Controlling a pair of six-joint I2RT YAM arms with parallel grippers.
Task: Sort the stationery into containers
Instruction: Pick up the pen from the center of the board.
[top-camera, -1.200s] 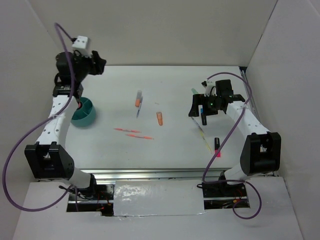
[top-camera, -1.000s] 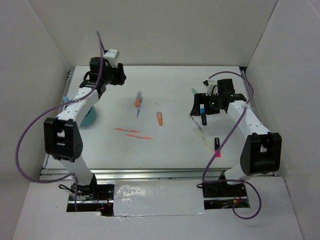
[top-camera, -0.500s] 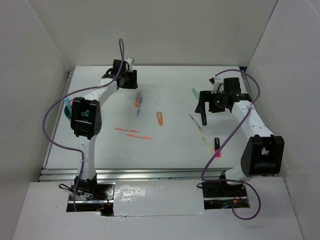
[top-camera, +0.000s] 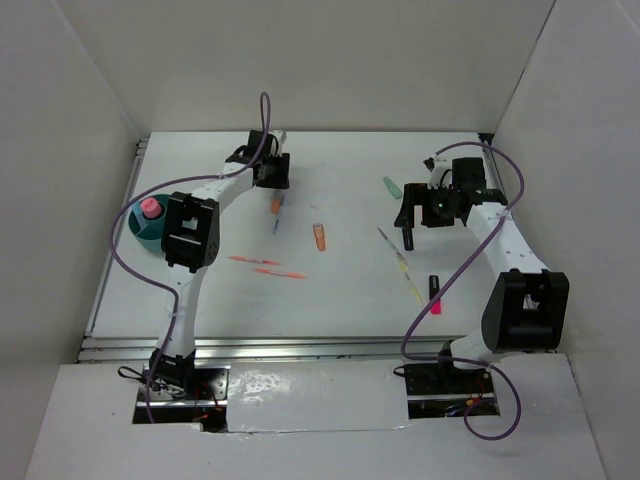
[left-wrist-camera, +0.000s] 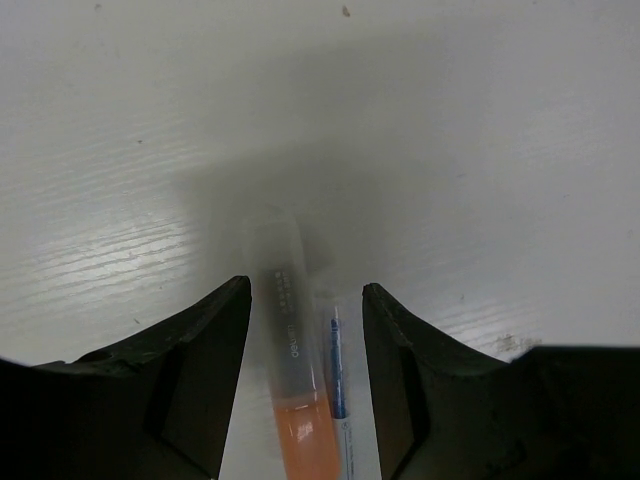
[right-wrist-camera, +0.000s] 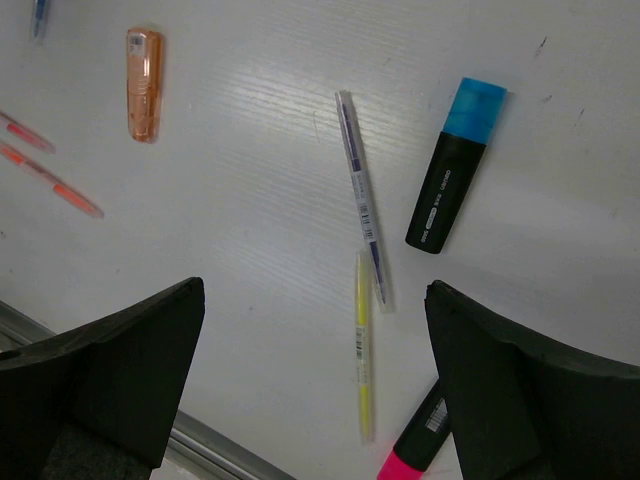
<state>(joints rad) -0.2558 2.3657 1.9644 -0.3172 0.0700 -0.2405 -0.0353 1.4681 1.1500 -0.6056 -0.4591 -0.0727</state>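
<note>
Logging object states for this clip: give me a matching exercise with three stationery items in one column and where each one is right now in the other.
Items:
1. clear-capped orange highlighter
2. pink-capped tube
3. blue-capped black highlighter

Places:
a. in the teal tub
b. loose on the table, in the right wrist view
c. on the table between the open left jaws, not gripped

Pairs: 1-c, 2-a, 3-b.
</note>
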